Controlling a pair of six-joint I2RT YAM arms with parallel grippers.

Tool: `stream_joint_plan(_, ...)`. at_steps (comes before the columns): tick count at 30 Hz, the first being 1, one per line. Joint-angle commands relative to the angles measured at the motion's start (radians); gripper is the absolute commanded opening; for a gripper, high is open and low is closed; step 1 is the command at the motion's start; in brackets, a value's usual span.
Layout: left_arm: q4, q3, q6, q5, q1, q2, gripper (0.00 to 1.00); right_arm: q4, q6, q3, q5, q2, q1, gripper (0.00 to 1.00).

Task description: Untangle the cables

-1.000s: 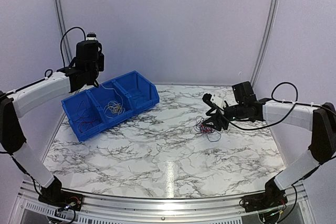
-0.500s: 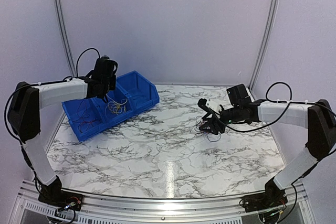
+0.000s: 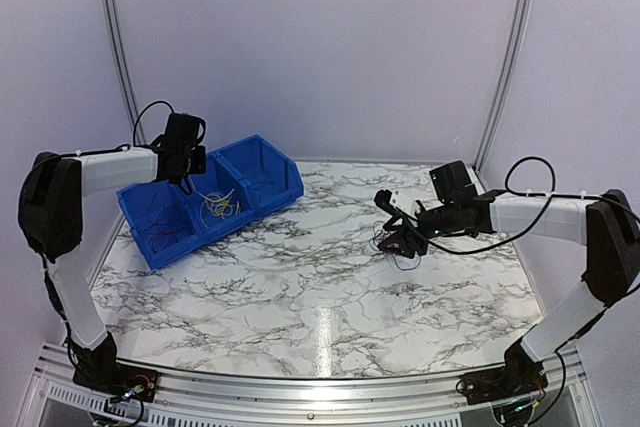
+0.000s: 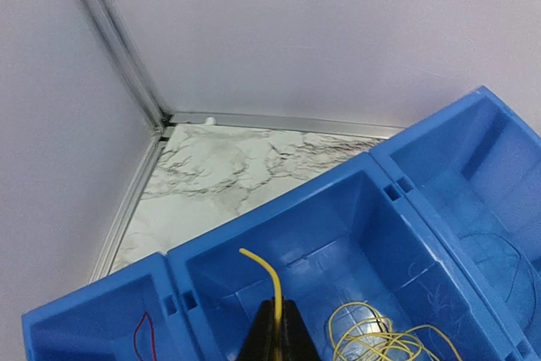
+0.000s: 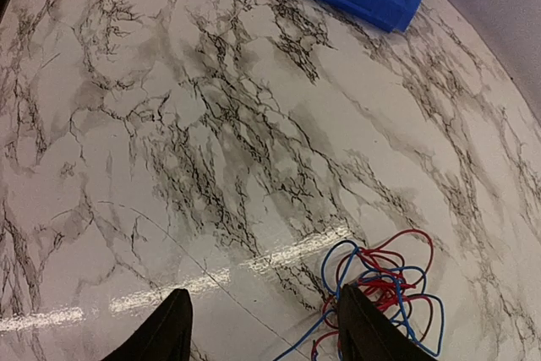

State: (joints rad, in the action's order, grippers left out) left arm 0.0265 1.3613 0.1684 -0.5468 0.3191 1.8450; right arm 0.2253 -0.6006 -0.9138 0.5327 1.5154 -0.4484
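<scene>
Wire point(image 4: 272, 276), yellow, tight in left pincer point(image 4: 272, 320) (above blue bin point(image 4: 321, 234)) — right pincer point(image 5: 266, 331) agape, empty.

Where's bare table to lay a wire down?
Bare marble lies between the blue bin and the red-blue tangle, and along the near edge. Crowded: the bin's middle compartment, yellow wires under the left fingers, and the tangle at the right fingers.

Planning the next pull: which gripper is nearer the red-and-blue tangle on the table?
Right. The right gripper hovers open at the edge of the red-and-blue tangle; the left gripper is far off over the blue bin, shut on a yellow wire.
</scene>
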Motion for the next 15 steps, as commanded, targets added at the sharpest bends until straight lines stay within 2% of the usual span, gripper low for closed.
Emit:
stream_joint_plan(1, 0.026, 0.082, 0.028, 0.304, -0.059, 0.041, 0.2, 0.009, -0.014, -0.033, -0.009, 0.004, -0.021, 0.59)
stream_joint_plan(3, 0.058, 0.113, 0.042, 0.326, -0.07, 0.032, 0.33, 0.011, -0.014, -0.033, -0.009, 0.005, -0.026, 0.59)
stream_joint_plan(7, 0.053, 0.091, 0.038, 0.297, -0.071, -0.051, 0.47, 0.01, -0.018, -0.031, -0.015, 0.0, -0.028, 0.59)
stream_joint_plan(11, 0.036, 0.065, 0.026, 0.292, -0.071, -0.094, 0.55, 0.01, -0.018, -0.033, -0.019, 0.008, -0.032, 0.59)
stream_joint_plan(15, 0.026, 0.065, 0.021, 0.373, -0.069, -0.1, 0.53, 0.015, -0.016, -0.039, -0.02, 0.012, -0.043, 0.59)
